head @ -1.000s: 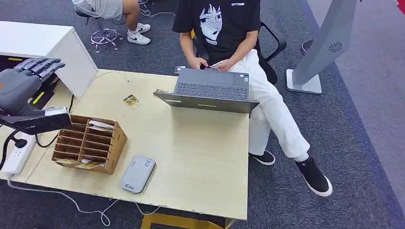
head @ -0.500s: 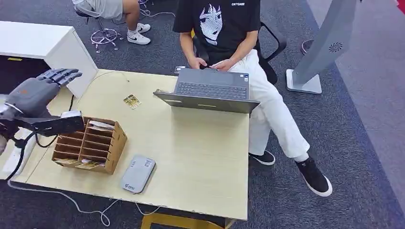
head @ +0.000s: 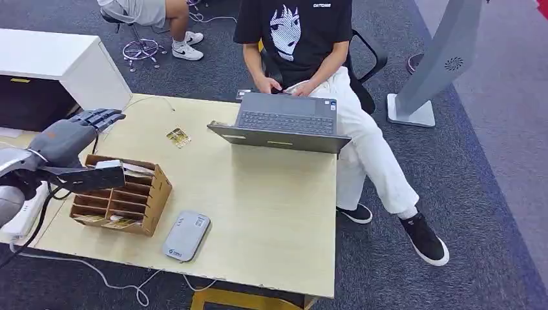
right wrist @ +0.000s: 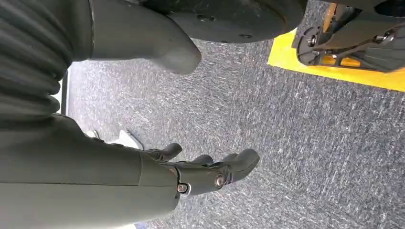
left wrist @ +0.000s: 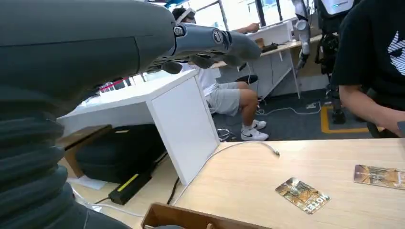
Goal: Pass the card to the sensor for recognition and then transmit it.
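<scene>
We see the worktop (head: 271, 213) ahead, with a person (head: 310, 58) seated behind its far edge. A laptop (head: 284, 123) lies at that far edge, before the person. Left of the laptop, two cards lie on the worktop: one (head: 178, 137) toward the middle and another (left wrist: 379, 175) nearer the laptop. A divided box (head: 123, 194) stands near the left front, holding cards (head: 116, 221) in its front slots. The sensor (head: 186, 235) lies just right of the box, by the front edge. Our left hand (head: 74, 135) hangs over the box's far left corner. A cabinet (head: 58, 64) stands beyond the worktop's left corner.
</scene>
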Robot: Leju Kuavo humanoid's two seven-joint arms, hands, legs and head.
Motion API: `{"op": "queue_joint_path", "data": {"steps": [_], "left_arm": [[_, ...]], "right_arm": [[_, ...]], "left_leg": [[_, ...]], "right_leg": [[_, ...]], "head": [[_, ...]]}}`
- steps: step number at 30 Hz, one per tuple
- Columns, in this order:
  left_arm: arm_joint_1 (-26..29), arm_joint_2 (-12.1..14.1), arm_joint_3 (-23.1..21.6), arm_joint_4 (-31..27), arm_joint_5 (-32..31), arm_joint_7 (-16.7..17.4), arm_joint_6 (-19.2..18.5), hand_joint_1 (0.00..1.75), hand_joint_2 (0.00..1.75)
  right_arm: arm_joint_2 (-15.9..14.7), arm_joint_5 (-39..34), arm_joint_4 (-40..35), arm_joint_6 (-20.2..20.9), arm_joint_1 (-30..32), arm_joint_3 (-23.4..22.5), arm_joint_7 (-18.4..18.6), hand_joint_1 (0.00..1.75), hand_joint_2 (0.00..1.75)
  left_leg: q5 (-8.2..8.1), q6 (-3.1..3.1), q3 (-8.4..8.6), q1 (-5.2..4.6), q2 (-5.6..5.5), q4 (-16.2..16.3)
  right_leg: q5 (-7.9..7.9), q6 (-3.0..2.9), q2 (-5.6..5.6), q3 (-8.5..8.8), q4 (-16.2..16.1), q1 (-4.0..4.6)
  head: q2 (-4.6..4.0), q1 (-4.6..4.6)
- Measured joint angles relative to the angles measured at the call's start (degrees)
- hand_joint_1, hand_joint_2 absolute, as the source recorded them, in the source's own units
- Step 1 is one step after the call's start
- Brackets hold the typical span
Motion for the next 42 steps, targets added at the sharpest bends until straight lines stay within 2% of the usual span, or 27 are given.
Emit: {"op": "queue_joint_path", "data": {"steps": [13, 24, 32, 42], "left_arm": [[0.03, 1.07, -0.74, 0.35, 1.55, -0.37, -0.72, 0.0, 1.75], [0.03, 1.62, -0.85, 0.35, 7.09, -2.06, -2.41, 0.0, 1.75], [0.84, 3.54, -0.83, 0.33, 12.63, -3.56, -3.63, 0.0, 1.75], [0.27, 7.76, -0.85, -0.37, 16.15, -2.4, -7.43, 0.0, 1.75]], "right_arm": [[0.0, -0.02, 0.0, 0.07, 0.0, 0.42, 0.0, 0.0, 1.75], [-0.02, 0.19, 0.0, 0.24, -0.02, 0.57, -0.11, 0.0, 1.75], [-0.04, 0.85, 0.0, 0.42, -0.04, 0.83, -0.13, 0.0, 1.75], [-0.15, 0.85, 0.0, 0.61, -0.06, 0.96, -0.17, 0.0, 1.75]], "left_leg": [[0.0, 0.0, 0.0, 0.0, -0.01, 0.0], [0.0, 0.0, 0.0, 0.0, -0.01, 0.0], [0.0, 0.0, 0.0, 0.01, -0.01, 0.0], [0.0, 0.0, 0.01, 0.01, 0.01, 0.0]], "right_leg": [[0.0, 0.0, 0.0, -0.01, 0.0, 0.0], [0.0, 0.0, 0.0, 0.01, 0.01, 0.0], [0.0, 0.0, 0.0, 0.01, 0.01, 0.0], [0.0, 0.0, 0.01, 0.0, 0.01, 0.0]], "head": [[0.0, 0.0], [0.0, 0.0], [0.0, 0.0], [0.0, 0.0]]}}
